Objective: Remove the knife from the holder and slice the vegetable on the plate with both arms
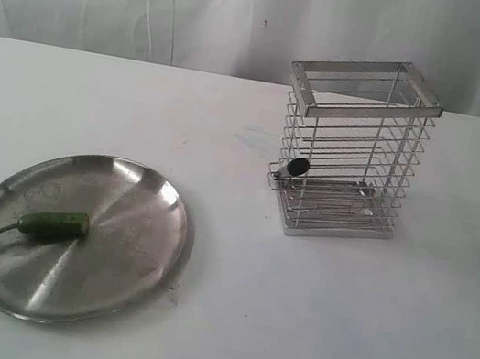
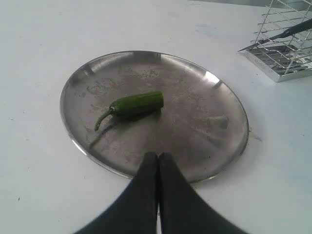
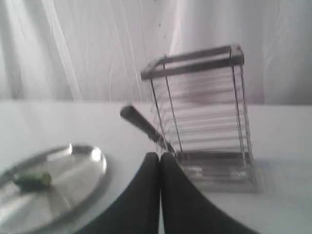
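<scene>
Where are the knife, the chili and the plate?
knife (image 3: 140, 124): right wrist view, on the black handle.
chili (image 1: 54, 223): exterior view, middle of the green body.
plate (image 1: 140, 218): exterior view, bare steel to the right of the chili.

I find no readable text, label, brand, number or sign in any of my views. The steel plate (image 1: 136, 217) carries faint marks on its surface, but from here they are too small and blurred for me to read.

Bright diffuse light, faint soft shadows, glare streaks on the plate (image 1: 140, 218), holder (image 3: 195, 63) beyond the right gripper (image 3: 160, 157) blurred
</scene>
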`<state>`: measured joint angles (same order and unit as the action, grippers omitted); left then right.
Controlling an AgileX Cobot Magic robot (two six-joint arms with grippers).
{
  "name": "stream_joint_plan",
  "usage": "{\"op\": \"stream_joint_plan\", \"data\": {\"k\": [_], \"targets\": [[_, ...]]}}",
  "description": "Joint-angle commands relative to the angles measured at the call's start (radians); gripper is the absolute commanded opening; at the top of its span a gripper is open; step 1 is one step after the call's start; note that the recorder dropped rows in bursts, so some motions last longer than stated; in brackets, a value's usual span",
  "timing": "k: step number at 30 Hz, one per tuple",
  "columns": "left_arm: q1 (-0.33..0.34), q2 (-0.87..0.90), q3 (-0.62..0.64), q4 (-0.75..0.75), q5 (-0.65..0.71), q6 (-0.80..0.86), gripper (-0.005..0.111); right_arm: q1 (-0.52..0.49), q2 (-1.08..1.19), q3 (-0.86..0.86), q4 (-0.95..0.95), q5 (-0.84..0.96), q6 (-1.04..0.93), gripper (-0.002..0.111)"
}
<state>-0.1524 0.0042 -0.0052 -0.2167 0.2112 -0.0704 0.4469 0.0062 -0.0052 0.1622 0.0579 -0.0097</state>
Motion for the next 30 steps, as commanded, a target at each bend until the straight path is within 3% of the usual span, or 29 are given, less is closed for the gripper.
{"op": "stream_joint_plan", "data": {"k": [1,8,12,15,20,22,27,30], "targets": [[0.001,-0.004,0.005,-0.006,-0.002,-0.002,0.0,-0.008,-0.006,0.005,0.129,-0.249,0.229,0.0],[0.001,-0.004,0.005,-0.006,-0.002,-0.002,0.0,-0.008,-0.006,-0.015,0.132,-0.284,0.686,0.0],[0.001,-0.004,0.005,-0.006,-0.002,-0.002,0.0,0.012,-0.006,-0.183,-0.056,-0.168,0.719,0.0],[0.001,-0.004,0.005,-0.006,-0.002,-0.002,0.0,0.038,0.068,-0.368,-0.143,0.073,0.671,0.0],[0.001,-0.004,0.005,-0.006,-0.002,-0.001,0.0,0.072,0.304,-0.677,-0.152,0.469,0.389,0.0],[0.001,-0.004,0.005,-0.006,-0.002,-0.001,0.0,0.074,0.465,-0.81,-0.172,0.734,0.285,0.001],[0.001,-0.004,0.005,-0.006,-0.002,-0.001,0.0,0.074,0.705,-0.881,-0.199,0.811,0.282,0.014],[0.001,-0.004,0.005,-0.006,-0.002,-0.001,0.0,0.074,0.807,-0.881,-0.059,0.798,0.284,0.019]]}}
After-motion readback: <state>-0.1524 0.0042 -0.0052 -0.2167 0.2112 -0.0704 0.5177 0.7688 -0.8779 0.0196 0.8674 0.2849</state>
